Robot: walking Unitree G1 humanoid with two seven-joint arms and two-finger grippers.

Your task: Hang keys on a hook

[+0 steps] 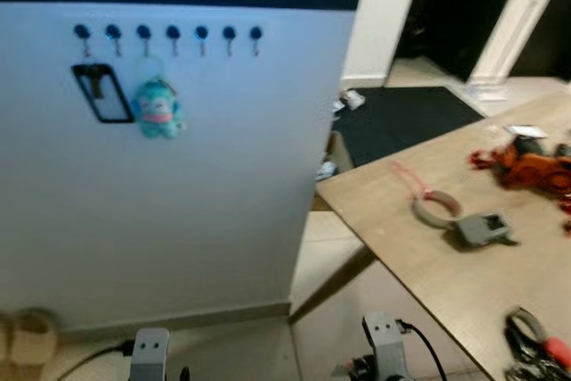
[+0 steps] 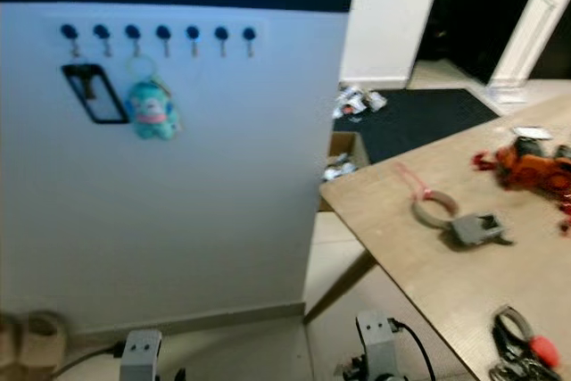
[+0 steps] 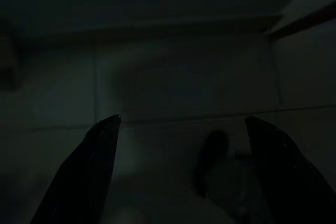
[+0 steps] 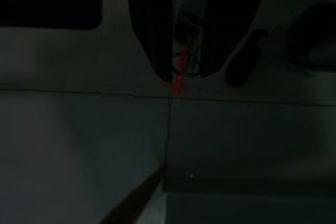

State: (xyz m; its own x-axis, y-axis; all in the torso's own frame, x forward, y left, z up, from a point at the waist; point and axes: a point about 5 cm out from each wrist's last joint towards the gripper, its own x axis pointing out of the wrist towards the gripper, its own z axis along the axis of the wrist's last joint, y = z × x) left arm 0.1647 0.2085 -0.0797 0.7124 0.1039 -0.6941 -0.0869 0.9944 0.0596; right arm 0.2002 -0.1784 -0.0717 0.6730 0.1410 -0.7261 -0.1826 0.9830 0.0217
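white wall panel [image 1: 178, 202] fills the left half of the head views, dark blue band above it. wooden table [image 1: 446, 247] runs in from the right, tiled floor [image 1: 321, 265] below, black mat [image 1: 401, 118] further back near a doorway. row of seven blue-knobbed hooks [image 1: 169, 35] near the panel's top edge; a black rectangular tag [image 1: 103, 93] hangs off the leftmost ones, a teal plush keychain [image 1: 158, 109] hangs from the third. on the table: an orange-and-black object [image 1: 535, 162] at the far right, a grey fob with a ring and pink cord [image 1: 455, 216] mid-table, a bunch with a red piece [image 1: 535, 350] at the near right edge. pale slippers [image 1: 27, 336] on the floor at the panel's foot. both arms low. left gripper [image 3: 184, 129]: fingers spread wide, released, nothing between them, dark floor beyond. right gripper [image 4: 181, 64]: fingers drawn close, clenched on a thin red and dark item, apparently the keys [image 4: 181, 69]; view is very dark, so detail is unclear. keys hang low over the floor, well apart from the hooks.
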